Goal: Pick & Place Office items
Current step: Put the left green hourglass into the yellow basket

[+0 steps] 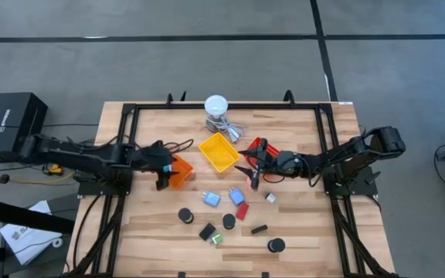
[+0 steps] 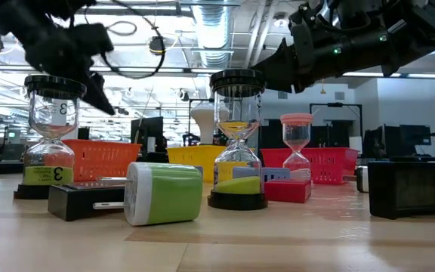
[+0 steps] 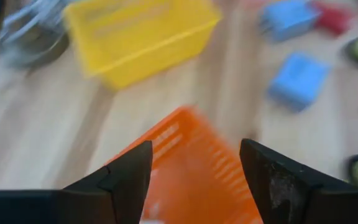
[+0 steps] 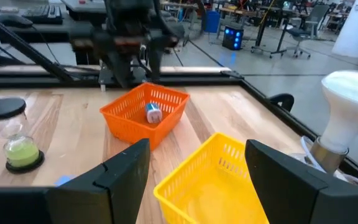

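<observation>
The office items lie on the near half of the table: two light-blue blocks, a red block, black-topped sand timers, black bars, a green bit and a silver bit. A small blue-and-white piece lies inside the orange basket. My left gripper hangs open above that basket's left part. My right gripper is open, between the yellow basket and the red basket, holding nothing.
A white round-topped device with a grey cable stands at the far edge behind the yellow basket. The three baskets sit side by side across the table's middle. In the low view a pink-topped sand timer stands before the red basket. Bare wood lies along the near edge.
</observation>
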Robot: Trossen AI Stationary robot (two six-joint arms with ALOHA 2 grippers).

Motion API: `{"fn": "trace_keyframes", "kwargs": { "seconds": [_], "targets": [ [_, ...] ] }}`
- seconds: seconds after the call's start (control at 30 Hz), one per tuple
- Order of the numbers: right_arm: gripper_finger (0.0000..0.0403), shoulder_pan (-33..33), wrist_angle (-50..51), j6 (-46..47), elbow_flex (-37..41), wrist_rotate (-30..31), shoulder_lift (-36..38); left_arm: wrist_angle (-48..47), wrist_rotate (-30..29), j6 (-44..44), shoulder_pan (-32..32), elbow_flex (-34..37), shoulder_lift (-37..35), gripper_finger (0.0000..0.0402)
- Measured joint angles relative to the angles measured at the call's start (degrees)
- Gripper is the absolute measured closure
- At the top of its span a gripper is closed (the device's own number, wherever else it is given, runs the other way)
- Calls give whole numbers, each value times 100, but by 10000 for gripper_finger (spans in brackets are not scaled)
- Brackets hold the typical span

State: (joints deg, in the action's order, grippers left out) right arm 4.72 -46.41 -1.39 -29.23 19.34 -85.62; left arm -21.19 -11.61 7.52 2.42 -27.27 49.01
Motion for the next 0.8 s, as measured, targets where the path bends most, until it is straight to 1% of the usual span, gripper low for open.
{"fn": "trace_keyframes", "kwargs": {
  "seconds": [0.07,0.27,0.37,0.5,0.67,0.8],
  "targets": [
    [148,4,-7,9,4,-1,1,302,189,1,174,0,-25,173],
    [148,4,13,142,4,-1,1,1125,426,-2,716,0,-23,180],
    [148,4,15,158,4,-1,1,1389,458,1,1022,0,-23,175],
    [148,4,12,160,4,-1,1,1618,458,7,1388,0,97,158],
    [148,4,15,270,4,-1,1,2168,460,22,1827,2,722,139],
    [148,4,28,432,4,-1,4,2761,463,24,2202,2,1269,135]
  ]
}}
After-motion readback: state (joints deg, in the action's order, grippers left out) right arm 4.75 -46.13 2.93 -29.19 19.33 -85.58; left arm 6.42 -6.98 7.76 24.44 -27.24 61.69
